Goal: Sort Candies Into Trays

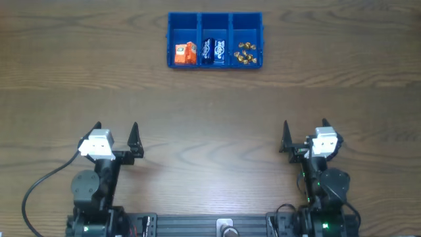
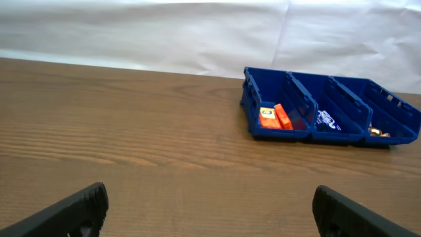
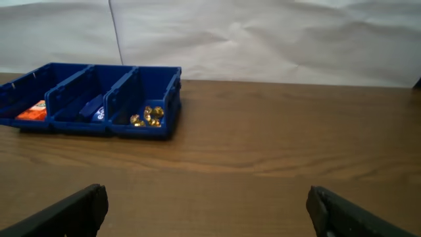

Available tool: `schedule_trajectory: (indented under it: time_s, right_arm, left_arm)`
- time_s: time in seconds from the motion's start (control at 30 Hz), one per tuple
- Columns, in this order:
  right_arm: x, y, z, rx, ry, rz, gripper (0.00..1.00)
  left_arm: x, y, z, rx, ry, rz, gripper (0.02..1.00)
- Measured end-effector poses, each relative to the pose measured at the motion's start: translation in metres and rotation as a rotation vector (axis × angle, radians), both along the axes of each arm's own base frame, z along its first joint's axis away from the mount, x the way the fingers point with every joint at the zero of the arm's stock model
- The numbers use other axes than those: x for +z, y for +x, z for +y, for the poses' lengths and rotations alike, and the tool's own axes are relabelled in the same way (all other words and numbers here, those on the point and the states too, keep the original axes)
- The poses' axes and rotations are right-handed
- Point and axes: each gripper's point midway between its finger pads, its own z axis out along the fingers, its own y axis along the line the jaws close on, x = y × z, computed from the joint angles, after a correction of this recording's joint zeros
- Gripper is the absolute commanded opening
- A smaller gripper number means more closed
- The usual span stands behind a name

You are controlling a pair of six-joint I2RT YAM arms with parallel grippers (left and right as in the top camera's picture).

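A blue tray (image 1: 215, 18) with three compartments sits at the far middle of the wooden table. Its left bin holds orange candies (image 1: 185, 53), its middle bin blue-wrapped candies (image 1: 214, 51), its right bin small gold candies (image 1: 245, 53). The same tray (image 2: 329, 92) (image 3: 92, 72) appears in both wrist views, well ahead of each gripper. My left gripper (image 1: 116, 133) stands open near the front left, with nothing between its fingers. My right gripper (image 1: 305, 132) stands open near the front right, also holding nothing.
Bare wooden table (image 1: 210, 131) stretches between the grippers and the tray. A white backdrop (image 2: 197, 33) rises behind the table's far edge. A black cable (image 1: 39, 187) loops by the left arm's base.
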Motion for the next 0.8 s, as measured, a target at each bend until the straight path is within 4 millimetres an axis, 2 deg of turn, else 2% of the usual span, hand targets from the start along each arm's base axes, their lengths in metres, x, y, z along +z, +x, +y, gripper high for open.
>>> schedule_trajectory:
  time_s: [0.17, 0.8]
  right_arm:
    - [0.0086, -0.0016, 0.0, 0.001, -0.002, -0.038, 0.998]
    - [0.0085, -0.0016, -0.0001, 0.0, -0.002, -0.038, 0.998]
  left_arm:
    - [0.0, 0.0, -0.0001, 0.0, 0.0, 0.0, 0.998]
    - [0.0, 0.0, -0.0001, 0.0, 0.0, 0.0, 0.998]
